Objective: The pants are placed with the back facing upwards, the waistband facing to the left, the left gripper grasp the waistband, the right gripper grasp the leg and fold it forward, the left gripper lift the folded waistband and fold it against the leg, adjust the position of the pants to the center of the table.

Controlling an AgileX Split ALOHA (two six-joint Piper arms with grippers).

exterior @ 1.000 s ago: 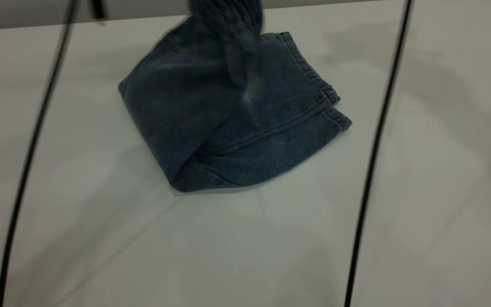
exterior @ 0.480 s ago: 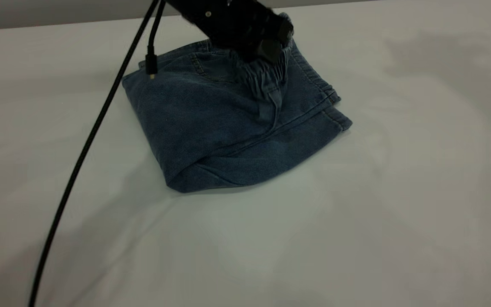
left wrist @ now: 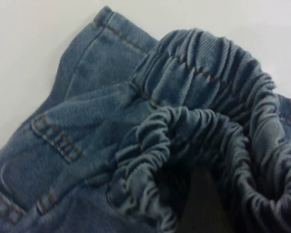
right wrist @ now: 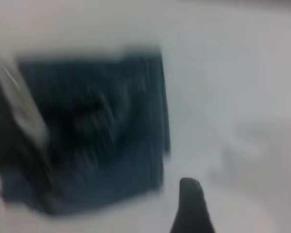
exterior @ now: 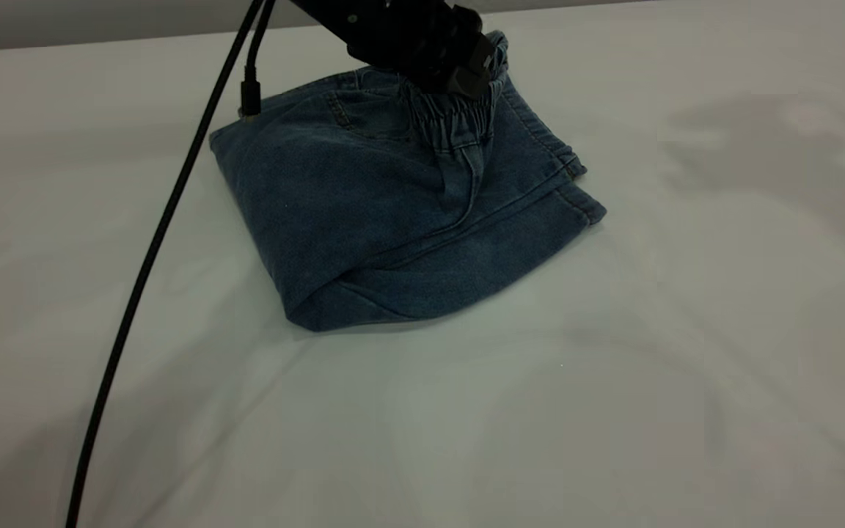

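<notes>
1. Cable [exterior: 151, 257] from the left arm hangs across the left part of the exterior view, slanting down over the table [exterior: 613, 403] and passing just beside the left edge of the pants [exterior: 364, 213].
2. Folded into a compact bundle, the pants lie on the white tabletop toward its far side, one rounded fold pointing at the camera and the stitched hems [exterior: 576, 187] stacked at the bundle's right corner.
3. At the bundle's far edge the left gripper [exterior: 459, 70] sits on top of the denim — the waistband [exterior: 455, 117] is bunched right under it and rises into it, with gathered ruffles showing just below the black claw.
4. From the left wrist view the waistband [left wrist: 203, 131] curls into a loop directly ahead of the claw, and a dark finger [left wrist: 203, 204] shows inside that loop; the jaws look closed on the elastic band, pinching it.
5. A back pocket corner [left wrist: 56, 138] with orange stitching lies flat beside the ruffled loop.
6. Off to the right, outside the exterior view, the right gripper hangs above bare table — its wrist view shows one dark fingertip [right wrist: 191, 206] clear of the pants [right wrist: 97, 126], well apart from them; whether its jaws are spread or together cannot be told.
</notes>
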